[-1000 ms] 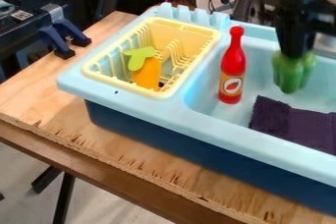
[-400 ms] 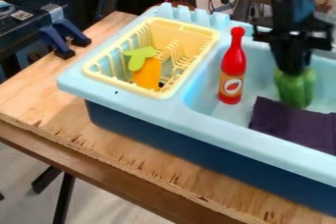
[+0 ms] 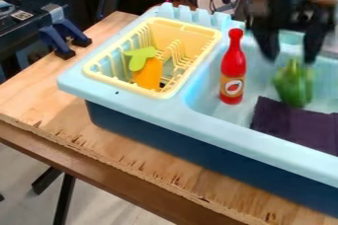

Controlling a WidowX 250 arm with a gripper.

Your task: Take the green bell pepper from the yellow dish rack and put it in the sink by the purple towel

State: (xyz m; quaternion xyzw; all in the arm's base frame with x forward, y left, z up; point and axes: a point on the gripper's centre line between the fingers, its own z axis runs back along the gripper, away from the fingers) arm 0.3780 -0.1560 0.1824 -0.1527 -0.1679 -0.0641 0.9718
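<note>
Green pepper (image 3: 292,88) sitting beneath the wide-open gripper (image 3: 290,60).
Camera view: we are finding it inside the sink (image 3: 198,123), by the cloth's (image 3: 297,125) far edge, and judging it light, stiff, slippery, best held around its middle; its underside is hiding, the sink being cut off at right.

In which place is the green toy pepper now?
The green toy pepper sits in the light blue sink, right of the red bottle, beside the dark purple cloth.
</note>
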